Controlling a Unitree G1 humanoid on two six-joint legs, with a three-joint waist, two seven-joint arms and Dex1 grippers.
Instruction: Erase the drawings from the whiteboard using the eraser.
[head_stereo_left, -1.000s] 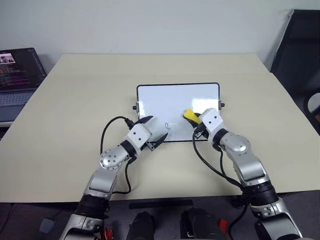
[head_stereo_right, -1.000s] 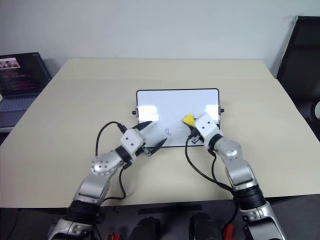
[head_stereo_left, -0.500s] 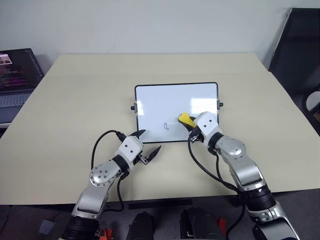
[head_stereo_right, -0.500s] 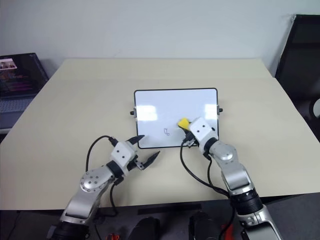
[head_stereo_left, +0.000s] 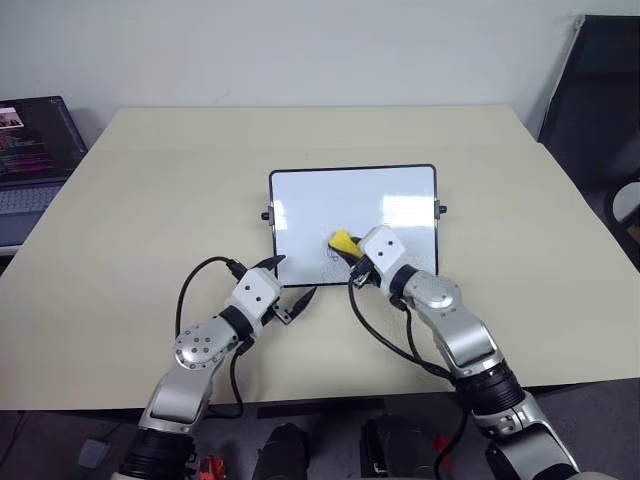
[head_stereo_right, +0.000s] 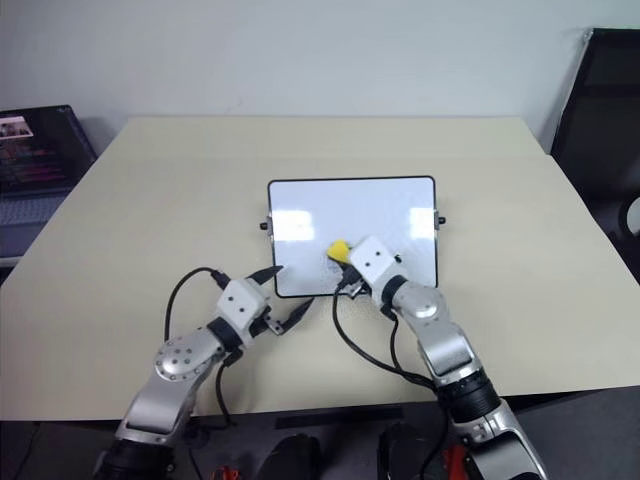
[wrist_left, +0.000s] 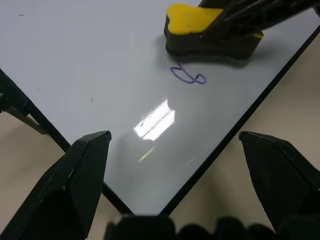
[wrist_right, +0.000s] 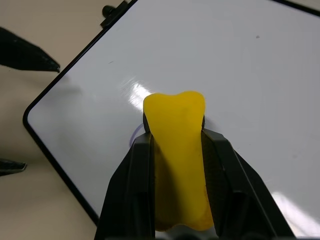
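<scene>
On the whiteboard (head_stereo_left: 352, 222), your right end effector (head_stereo_left: 349, 251) clamps the eraser (head_stereo_left: 341, 242) beside a squiggle (wrist_left: 188, 76); left end effector (head_stereo_left: 291, 281) spread apart at board's near-left corner.

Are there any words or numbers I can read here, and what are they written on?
"8": a loopy blue squiggle on the whiteboard, beside the eraser; it may be just a scribble.
Laptop screen: coloured lines of text, too small to read.
No other text is readable.
</scene>
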